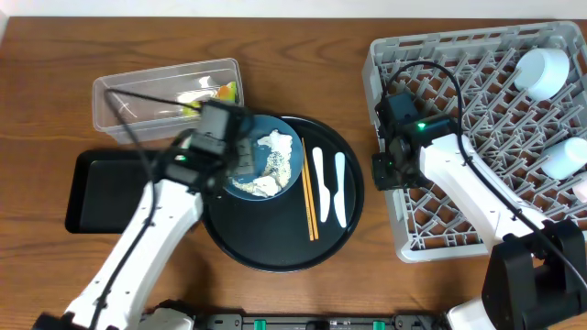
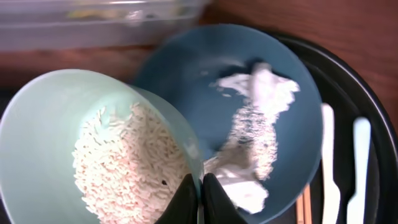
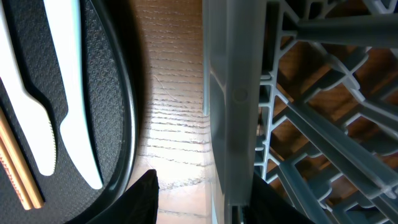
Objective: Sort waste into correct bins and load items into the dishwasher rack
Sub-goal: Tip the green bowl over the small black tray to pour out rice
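The left end effector (image 2: 200,194) is pinching the rim of the green bowl (image 2: 50,124), holding its rice (image 2: 124,165) tilted over the blue plate (image 2: 186,74). The clear tub (image 1: 165,69) is lying just far-left of the bowl, nearest this arm. The right end effector (image 3: 198,198) is hanging spread by the rack (image 3: 230,93).

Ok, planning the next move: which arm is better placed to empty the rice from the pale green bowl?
Left. The left gripper grips the rim of the pale green bowl of loose white rice grains, near the clear plastic rectangular tub. The right gripper straddles the wall of the grey plastic dishwasher rack.
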